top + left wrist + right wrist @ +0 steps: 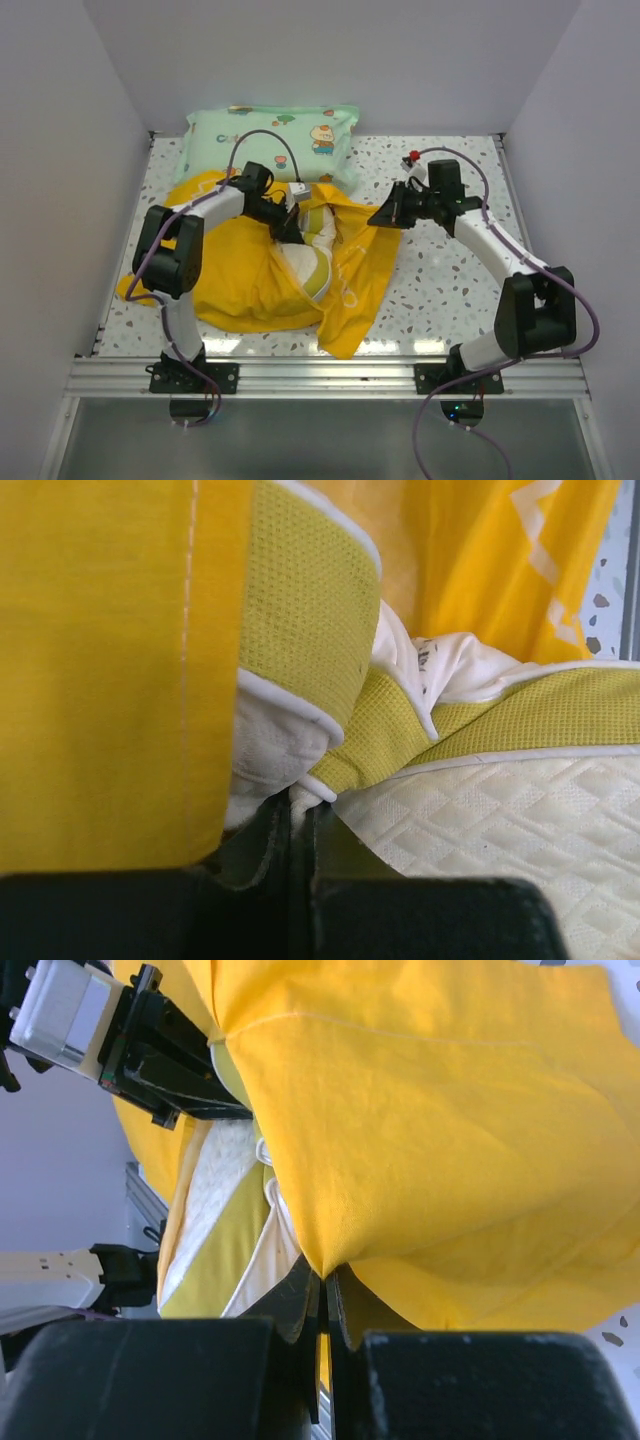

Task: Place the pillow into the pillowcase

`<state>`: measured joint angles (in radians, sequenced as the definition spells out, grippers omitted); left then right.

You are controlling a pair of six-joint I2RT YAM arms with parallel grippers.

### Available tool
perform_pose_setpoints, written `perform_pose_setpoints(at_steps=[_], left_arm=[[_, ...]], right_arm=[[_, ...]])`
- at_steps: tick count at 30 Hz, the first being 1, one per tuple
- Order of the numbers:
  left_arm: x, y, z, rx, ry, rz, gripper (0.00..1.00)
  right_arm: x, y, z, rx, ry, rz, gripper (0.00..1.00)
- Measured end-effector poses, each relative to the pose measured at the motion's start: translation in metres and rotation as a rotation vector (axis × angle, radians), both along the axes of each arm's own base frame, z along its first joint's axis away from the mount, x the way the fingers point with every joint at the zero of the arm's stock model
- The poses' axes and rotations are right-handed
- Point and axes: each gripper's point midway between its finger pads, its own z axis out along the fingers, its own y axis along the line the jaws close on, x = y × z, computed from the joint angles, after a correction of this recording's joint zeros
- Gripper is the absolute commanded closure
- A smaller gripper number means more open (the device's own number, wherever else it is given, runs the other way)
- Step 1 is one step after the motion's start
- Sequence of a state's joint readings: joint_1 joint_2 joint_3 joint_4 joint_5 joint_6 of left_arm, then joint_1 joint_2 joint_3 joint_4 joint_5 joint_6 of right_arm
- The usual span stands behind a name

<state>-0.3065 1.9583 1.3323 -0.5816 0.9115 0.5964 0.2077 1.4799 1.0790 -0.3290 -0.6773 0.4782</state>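
the large bright yellow fabric pillowcase [240,285] lies crumpled on the speckled terrazzo table [450,290]. the flat rectangular cream-white quilted pillow [315,265], edged with a yellow-green mesh band, sits partly inside the pillowcase's opening, one bent end poking out near the pillowcase's middle. the left end effector [288,225] reaches in over the pillowcase's far side. its wrist view shows the jaws closed tight on the pillow's piped corner, likely so it can steer the pillow deeper in. the right end effector [380,217] stands at the pillowcase's right edge, jaws pinched together on a fold of the yellow cloth, which rises like a tent from that pinch. this probably holds the mouth open and braces the pillowcase against the push. just beyond the pillowcase's far edge rests a mint-green cartoon-print pillow [275,130], not part of the work. as for writing, a small white tag [425,660] on the pillow carries print too small to read. the pillowcase shows only thin white line marks [540,525] here. lettering on the mint-green pillow is crossed by a purple cable [265,132] and not legible.
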Motion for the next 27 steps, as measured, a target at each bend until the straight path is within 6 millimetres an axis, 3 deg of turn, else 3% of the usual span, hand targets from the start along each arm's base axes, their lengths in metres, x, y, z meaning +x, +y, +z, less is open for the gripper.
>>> perform_pose_setpoints(at_steps=[3, 6, 11, 14, 19, 20, 21, 22, 27], left_arm=[[0.002, 0.007, -0.003, 0.044, 0.001, 0.033, 1.00], [0.001, 0.005, -0.002, 0.055, 0.004, 0.038, 1.00], [0.000, -0.027, 0.000, 0.075, -0.032, -0.025, 1.00], [-0.001, -0.046, 0.000, 0.055, -0.036, -0.056, 1.00], [-0.002, -0.055, 0.007, -0.024, 0.009, -0.032, 0.99], [-0.003, -0.055, 0.009, -0.044, 0.032, -0.011, 0.94], [-0.002, -0.055, 0.013, -0.077, 0.048, 0.014, 0.80], [0.000, -0.052, 0.016, -0.106, 0.057, 0.050, 0.73], [0.022, -0.022, 0.058, -0.218, 0.080, 0.237, 0.47]], right_arm=[[0.006, -0.004, -0.001, 0.025, 0.021, 0.001, 1.00], [0.008, 0.003, 0.013, 0.095, 0.023, 0.022, 1.00], [0.000, 0.034, 0.045, 0.235, 0.022, 0.098, 1.00], [-0.015, 0.058, 0.056, 0.283, 0.044, 0.159, 1.00], [-0.038, 0.086, 0.064, 0.319, 0.065, 0.251, 1.00], [-0.039, 0.085, 0.062, 0.312, 0.069, 0.256, 1.00], [-0.040, 0.081, 0.059, 0.302, 0.077, 0.253, 1.00], [-0.038, 0.075, 0.055, 0.287, 0.079, 0.247, 1.00], [-0.016, 0.042, 0.029, 0.197, 0.102, 0.195, 1.00]])
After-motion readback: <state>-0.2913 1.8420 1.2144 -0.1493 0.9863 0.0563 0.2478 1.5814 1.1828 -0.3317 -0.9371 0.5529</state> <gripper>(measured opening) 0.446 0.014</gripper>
